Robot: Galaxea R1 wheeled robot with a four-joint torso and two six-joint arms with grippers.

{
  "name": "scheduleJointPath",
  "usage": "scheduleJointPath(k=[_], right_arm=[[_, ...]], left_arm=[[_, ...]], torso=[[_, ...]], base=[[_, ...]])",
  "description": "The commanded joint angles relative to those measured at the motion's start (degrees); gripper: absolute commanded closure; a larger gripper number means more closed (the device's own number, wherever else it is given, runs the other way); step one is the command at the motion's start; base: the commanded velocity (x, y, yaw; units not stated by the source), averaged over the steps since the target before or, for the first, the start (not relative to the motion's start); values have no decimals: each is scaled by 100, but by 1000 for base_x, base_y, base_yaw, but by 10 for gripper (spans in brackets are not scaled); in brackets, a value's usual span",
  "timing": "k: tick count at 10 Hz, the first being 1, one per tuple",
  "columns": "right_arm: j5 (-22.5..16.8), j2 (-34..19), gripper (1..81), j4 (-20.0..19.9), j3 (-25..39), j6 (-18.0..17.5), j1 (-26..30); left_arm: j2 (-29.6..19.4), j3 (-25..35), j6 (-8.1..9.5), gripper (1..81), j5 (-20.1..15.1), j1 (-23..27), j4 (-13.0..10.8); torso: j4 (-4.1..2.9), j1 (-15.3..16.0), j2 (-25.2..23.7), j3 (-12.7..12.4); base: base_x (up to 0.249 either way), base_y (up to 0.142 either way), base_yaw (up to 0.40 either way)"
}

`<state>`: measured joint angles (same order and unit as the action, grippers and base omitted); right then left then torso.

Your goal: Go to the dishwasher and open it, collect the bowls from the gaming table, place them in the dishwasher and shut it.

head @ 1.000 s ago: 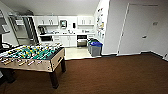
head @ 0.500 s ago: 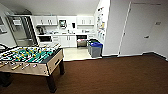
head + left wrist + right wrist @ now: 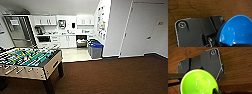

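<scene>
Compared with half a second ago, the whole head view has shifted: the table-football table [image 3: 30, 63] now sits larger at the lower left of the frame and the kitchenette looks nearer, so the camera has moved, not the furniture.

Two bowls are visible, one per wrist view. The blue bowl [image 3: 236, 31] fills the lower right of the left wrist frame, over brown wood-grain floor [image 3: 205, 7]. The light green bowl [image 3: 199, 82] sits at the lower centre of the right wrist frame, over the same kind of floor. Whether the left end effector or the right end effector grips its bowl, and how far either is open, I cannot tell.

In the head view, the dishwasher [image 3: 81, 41] stands open at upper centre, under the white counter. One blue-lidded bin [image 3: 96, 50] stands just right of it. One door [image 3: 140, 30] is at the right. No writing is readable.
</scene>
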<state>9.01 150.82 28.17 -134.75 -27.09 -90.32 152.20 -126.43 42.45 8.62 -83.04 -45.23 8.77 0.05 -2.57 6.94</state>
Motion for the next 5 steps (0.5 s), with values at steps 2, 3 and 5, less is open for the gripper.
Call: scheduleJointPath(k=[2, 3, 5], right_arm=[[-207, -182, 811, 66, -41, 2, 211], [-207, -173, 811, 66, -49, 2, 211], [-207, -164, 811, 66, -50, 2, 211]], left_arm=[[-110, 92, 18, 811, -106, 293, -39], [-110, 92, 18, 811, -106, 293, -39], [-110, 92, 18, 811, -106, 293, -39]], torso=[[0, 2, 2, 0], [0, 5, 2, 0], [0, 2, 2, 0]], base=[[212, 0, 0], [212, 0, 0], [212, -32, 0]])
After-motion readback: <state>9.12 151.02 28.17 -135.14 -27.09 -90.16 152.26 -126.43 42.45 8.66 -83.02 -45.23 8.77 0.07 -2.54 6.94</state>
